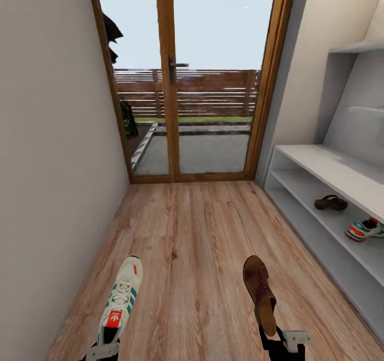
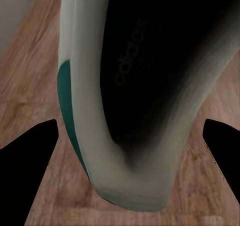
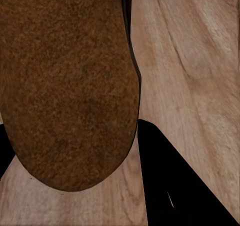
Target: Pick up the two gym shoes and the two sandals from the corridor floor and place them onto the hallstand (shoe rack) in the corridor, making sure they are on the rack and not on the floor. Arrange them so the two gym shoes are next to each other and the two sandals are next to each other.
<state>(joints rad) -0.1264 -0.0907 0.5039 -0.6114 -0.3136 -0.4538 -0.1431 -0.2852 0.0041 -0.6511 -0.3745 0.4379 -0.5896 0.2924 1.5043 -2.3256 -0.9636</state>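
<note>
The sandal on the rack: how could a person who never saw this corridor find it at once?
Look at the pale-grey hallstand along the right wall, beside the glass door. On its middle tier lies a dark brown sandal, nearer the door than the white gym shoe beside it.

White green-striped gym shoe [image 1: 121, 301] near left above the corridor floor [image 1: 192, 233], brown sandal [image 1: 260, 291] near right, second sandal [image 1: 330, 203] and sneaker [image 1: 365, 229] on hallstand's [image 1: 320, 163] tier

Both grippers were black. The left gripper [image 1: 103, 349] carried a pale grey bracket, the right gripper [image 1: 281, 341] a matching light plate. Wrist views showed black, wedge-shaped fingers [image 2: 27, 173].
</note>
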